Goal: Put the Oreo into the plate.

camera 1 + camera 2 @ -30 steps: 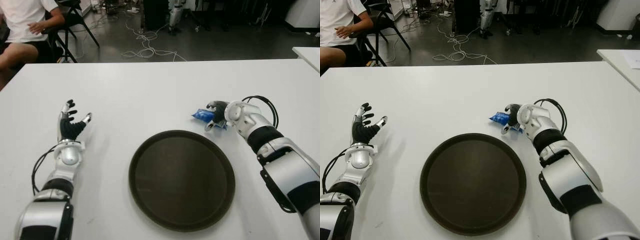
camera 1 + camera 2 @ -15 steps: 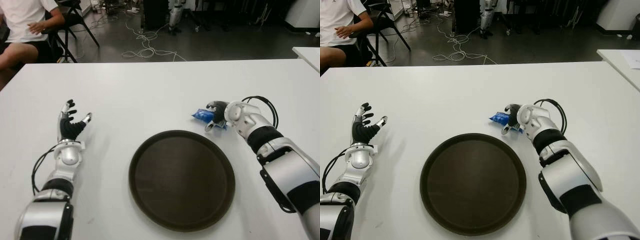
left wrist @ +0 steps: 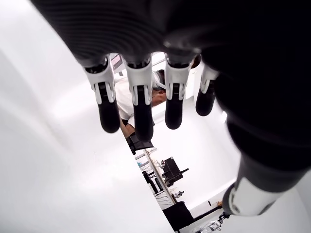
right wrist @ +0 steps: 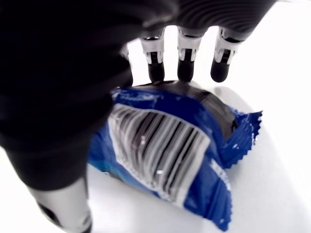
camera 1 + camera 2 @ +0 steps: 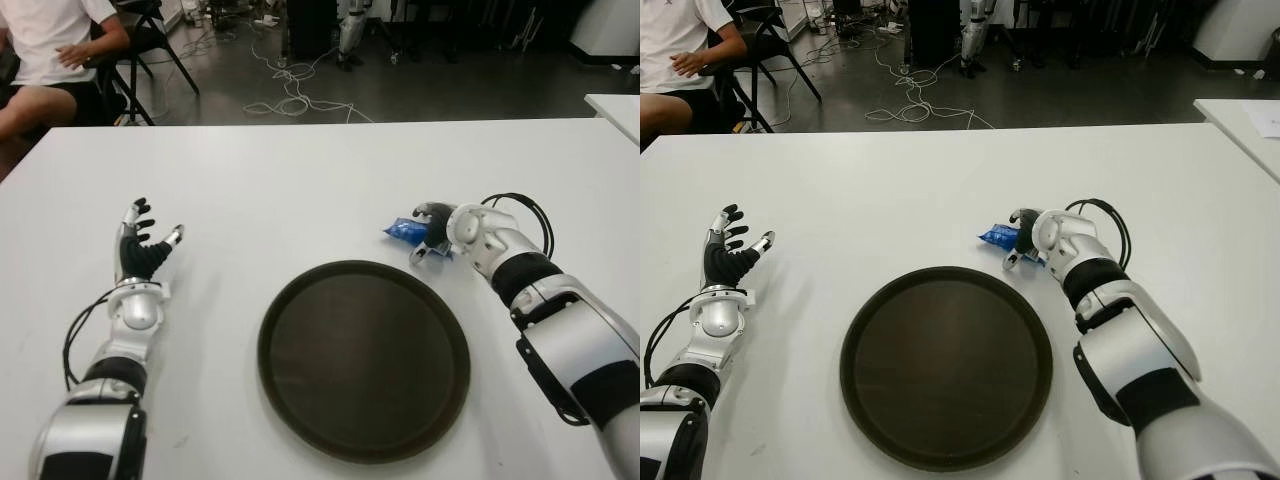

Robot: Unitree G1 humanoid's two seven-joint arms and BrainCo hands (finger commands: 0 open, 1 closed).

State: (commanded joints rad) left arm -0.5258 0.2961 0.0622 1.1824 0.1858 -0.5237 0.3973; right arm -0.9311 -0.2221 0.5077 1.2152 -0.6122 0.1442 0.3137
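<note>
The Oreo packet (image 4: 170, 155) lies on the white table (image 5: 300, 180), just beyond the plate's (image 5: 364, 360) far right rim; the right hand (image 5: 437, 228) cups it, fingers apparently touching but not closed; a loose, slippery wrapper could slide away; the left hand (image 5: 140, 250) stays spread open near the left edge.

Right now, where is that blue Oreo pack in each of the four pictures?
Left eye view: Oreo pack right of centre, just beyond the plate, at the right hand.
Right eye view: the same, nearer centre.
Left wrist view: not in it.
Right wrist view: fills the middle, under the fingers.
Shared landmark: the plate.
</note>
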